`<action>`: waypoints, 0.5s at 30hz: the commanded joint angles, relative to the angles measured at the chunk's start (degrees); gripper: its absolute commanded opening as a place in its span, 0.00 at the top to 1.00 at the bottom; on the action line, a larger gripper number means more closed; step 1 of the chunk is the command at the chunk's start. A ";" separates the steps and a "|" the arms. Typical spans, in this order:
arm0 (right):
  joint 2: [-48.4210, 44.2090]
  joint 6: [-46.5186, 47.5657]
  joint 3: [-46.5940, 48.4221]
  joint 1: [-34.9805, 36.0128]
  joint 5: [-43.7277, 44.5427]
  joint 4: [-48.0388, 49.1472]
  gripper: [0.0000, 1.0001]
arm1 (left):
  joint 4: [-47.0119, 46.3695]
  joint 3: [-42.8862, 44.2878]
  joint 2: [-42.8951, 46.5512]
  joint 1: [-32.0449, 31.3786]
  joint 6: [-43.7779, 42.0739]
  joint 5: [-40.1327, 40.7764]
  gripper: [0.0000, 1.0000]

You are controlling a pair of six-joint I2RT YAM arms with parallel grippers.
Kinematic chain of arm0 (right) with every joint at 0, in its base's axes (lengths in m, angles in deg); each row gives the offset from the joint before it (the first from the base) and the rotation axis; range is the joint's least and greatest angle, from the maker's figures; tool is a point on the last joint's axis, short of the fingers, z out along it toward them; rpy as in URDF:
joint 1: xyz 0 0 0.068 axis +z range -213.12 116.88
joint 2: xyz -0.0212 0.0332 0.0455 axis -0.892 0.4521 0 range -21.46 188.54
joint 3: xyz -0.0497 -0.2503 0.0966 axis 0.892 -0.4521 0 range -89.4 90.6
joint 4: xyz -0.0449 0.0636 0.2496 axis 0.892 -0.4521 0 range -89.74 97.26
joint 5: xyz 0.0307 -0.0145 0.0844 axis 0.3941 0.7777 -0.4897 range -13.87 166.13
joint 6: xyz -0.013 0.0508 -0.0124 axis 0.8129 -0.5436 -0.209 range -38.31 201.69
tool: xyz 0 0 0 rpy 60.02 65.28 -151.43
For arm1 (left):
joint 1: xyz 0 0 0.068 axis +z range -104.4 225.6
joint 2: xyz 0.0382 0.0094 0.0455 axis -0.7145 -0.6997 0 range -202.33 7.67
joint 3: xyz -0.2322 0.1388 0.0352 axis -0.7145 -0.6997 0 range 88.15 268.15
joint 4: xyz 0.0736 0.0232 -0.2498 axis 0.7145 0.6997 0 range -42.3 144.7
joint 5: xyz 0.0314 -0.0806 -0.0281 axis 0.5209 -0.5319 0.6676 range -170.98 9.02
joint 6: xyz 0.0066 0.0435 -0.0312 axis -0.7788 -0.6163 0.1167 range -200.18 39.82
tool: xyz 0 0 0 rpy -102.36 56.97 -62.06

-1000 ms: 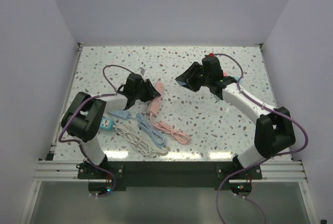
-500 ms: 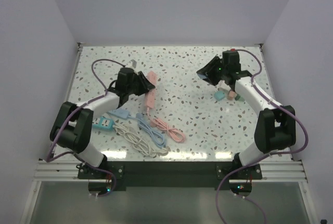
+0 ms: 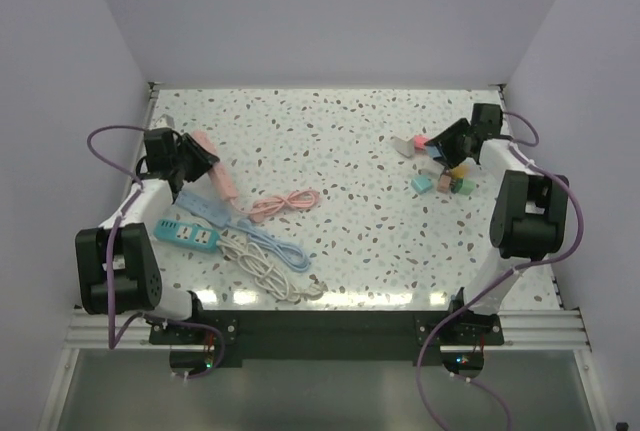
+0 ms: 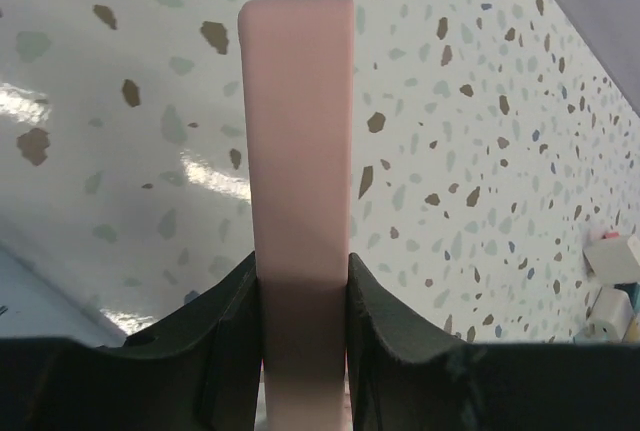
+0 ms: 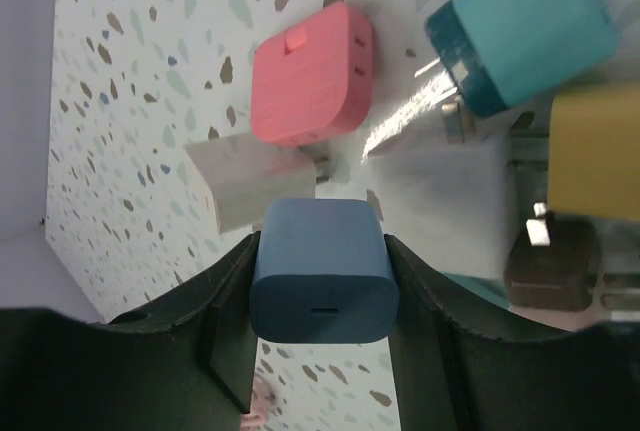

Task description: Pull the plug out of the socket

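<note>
1. The left hand [image 4: 300, 286] pinches the pink socket strip [image 4: 298, 121] near its middle, with a finger pressed on each long side. The rest of the strip juts out over the worktop [image 4: 470, 151] at its far left.
2. The right hand [image 5: 322, 251] pinches the blue plug [image 5: 322, 286] by its flanks, at the far right of the worktop. Plug and strip are well apart, so the pull itself looks done.
3. Likely slip: the strip is smooth and gripped only near its middle, so a quick swing could lever it out of the fingers.
4. Likely snag: the pink cable [image 3: 285, 201] trails near the blue strip [image 3: 190, 234] and the blue cable [image 3: 265, 273]. Moving the left arm further could drag it across them.
5. Likely scatter: the pink adapter [image 5: 312, 86], white adapter [image 5: 255, 186], teal adapter [image 5: 525, 36] and yellow adapter [image 5: 595, 146] lie crowded close by the plug. Letting go here could knock them about or leave the plug balanced on one.
6. Containers: none is in view, and the adapters lie loose on the bare worktop.
</note>
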 commanded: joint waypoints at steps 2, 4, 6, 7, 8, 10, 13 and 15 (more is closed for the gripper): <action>4.75 -0.48 7.62 -2.50 -0.32 2.55 1.00 | -0.08 -1.88 0.11 4.59 -4.97 -1.88 1.00; 6.96 -1.18 11.05 -3.65 -0.76 1.40 1.00 | 0.18 -1.97 -0.77 6.35 -5.06 -2.66 1.00; 9.33 -1.44 13.24 -4.17 -0.41 1.40 1.00 | -0.08 -1.97 -1.66 7.14 -5.32 -3.81 1.00; 10.39 -1.18 14.04 -4.35 0.46 0.61 0.98 | 0.00 -1.97 -1.83 7.14 -5.50 -3.64 1.00; 11.97 -0.40 15.96 -4.44 0.82 0.26 0.96 | 0.00 -1.88 -2.18 7.23 -5.68 -3.72 1.00; 14.17 0.31 17.99 -4.44 1.35 -2.01 0.86 | -0.17 -2.06 -2.62 7.41 -5.76 -3.81 1.00; 17.51 1.45 20.81 -4.35 1.35 -3.61 0.82 | 0.18 -1.88 -3.68 7.41 -5.85 -4.34 1.00; 18.48 1.89 21.69 -4.35 0.82 -3.87 0.80 | 0.27 -1.88 -3.94 7.32 -5.85 -4.60 1.00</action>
